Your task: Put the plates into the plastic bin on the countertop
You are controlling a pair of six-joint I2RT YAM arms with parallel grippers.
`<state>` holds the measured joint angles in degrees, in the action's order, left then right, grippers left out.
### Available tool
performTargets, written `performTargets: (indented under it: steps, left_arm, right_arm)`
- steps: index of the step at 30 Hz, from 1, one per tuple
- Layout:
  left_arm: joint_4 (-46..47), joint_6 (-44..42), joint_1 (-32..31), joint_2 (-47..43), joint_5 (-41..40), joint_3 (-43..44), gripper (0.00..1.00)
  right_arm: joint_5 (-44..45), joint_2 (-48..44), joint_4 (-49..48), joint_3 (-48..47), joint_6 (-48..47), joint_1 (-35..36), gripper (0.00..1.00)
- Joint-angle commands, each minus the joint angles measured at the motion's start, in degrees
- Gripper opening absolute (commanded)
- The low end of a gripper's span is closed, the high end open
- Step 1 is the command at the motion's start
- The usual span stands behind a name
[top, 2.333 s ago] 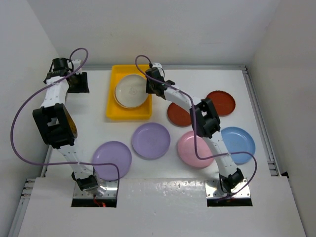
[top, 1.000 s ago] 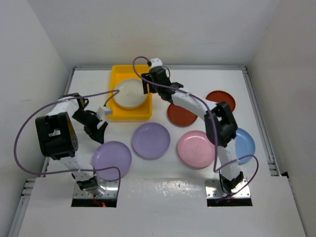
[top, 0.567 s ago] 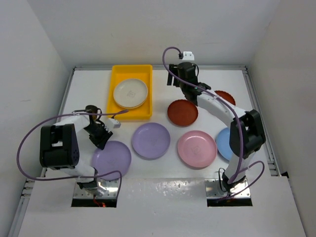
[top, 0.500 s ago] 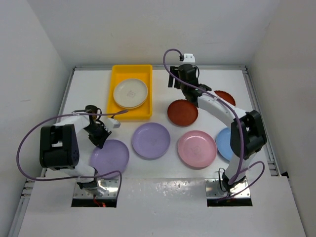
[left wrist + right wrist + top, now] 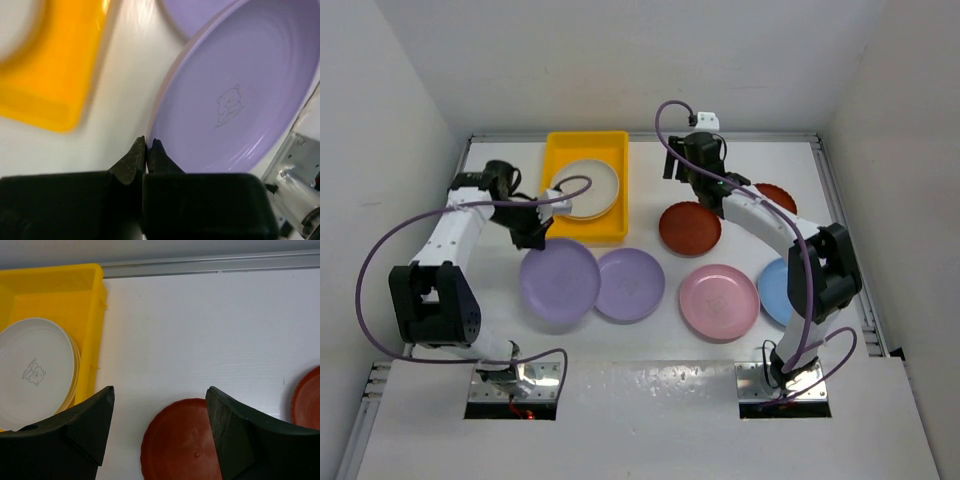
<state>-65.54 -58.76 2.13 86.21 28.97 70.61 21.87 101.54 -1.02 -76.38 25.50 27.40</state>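
Observation:
My left gripper is shut on the rim of a lavender plate, which hangs tilted just in front of the yellow plastic bin. In the left wrist view the fingertips pinch that lavender plate at its edge, beside the bin. Cream plates lie stacked in the bin. My right gripper stands open above the countertop, over the far edge of a brown-red plate. A second lavender plate, a pink plate and a blue plate lie on the countertop.
A second brown-red plate lies at the right, partly behind the right arm. A metal rail runs along the back edge of the countertop, and white walls close in on the sides.
My left gripper came down on the near-left lavender plate, shut on its rim and carried it up toward the bin. My right arm drew back from the bin to above the brown-red plate.

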Motion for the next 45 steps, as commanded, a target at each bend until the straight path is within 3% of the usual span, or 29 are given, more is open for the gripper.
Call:
performTargets:
  steps: [1, 3, 5, 6, 7, 10, 16, 22, 30, 40, 45]
  left_arm:
    - [-9.2, -1.8, -2.7, 2.1, 14.0, 8.9, 0.00]
    - [-8.4, -0.4, -1.2, 4.3, 17.1, 15.2, 0.00]
    - [-3.8, 10.5, 1.8, 9.0, 19.4, 19.0, 0.00]
    - [4.0, 16.2, 2.5, 10.5, 19.4, 22.3, 0.00]
    - [8.3, 27.1, 3.0, 12.1, 18.2, 23.6, 0.00]
    - [22.9, 43.7, 3.1, 17.3, 10.6, 27.4, 0.00]
    - [37.4, 59.1, 3.1, 27.4, 2.0, 34.0, 0.00]
    - [39.1, 62.5, 2.5, 36.0, -3.5, 41.3, 0.00]
    - [38.4, 61.0, 0.9, 37.9, -5.3, 37.9, 0.00]
    - [33.4, 57.2, -0.2, 37.9, -9.9, 36.8, 0.33]
    - [31.5, 53.9, -0.8, 37.4, -11.9, 37.9, 0.57]
  right_arm:
    - [-0.7, -1.8, -1.3, -1.4, 1.1, -0.4, 0.73]
    - [-1.0, -2.0, -0.8, -1.6, 1.3, -0.5, 0.73]
    - [-0.9, -2.1, -0.6, -1.1, 0.9, -0.6, 0.73]
    - [-0.9, -2.1, -0.6, -1.1, 0.8, -0.8, 0.73]
    - [-0.7, -2.3, -0.4, -0.8, 0.7, -0.8, 0.73]
    - [-0.5, -3.0, 0.1, 0.0, 1.0, -1.2, 0.73]
    - [0.6, -4.0, 2.5, 1.4, 0.0, -1.3, 0.74]
    - [1.6, -4.8, 4.7, 2.3, -0.3, -1.6, 0.74]
    - [2.1, -4.9, 6.3, 1.7, -0.8, -1.6, 0.74]
    - [1.7, -4.2, 8.5, 0.5, -0.5, -1.5, 0.75]
    - [1.7, -5.0, 8.8, 1.2, -1.0, -1.6, 0.75]
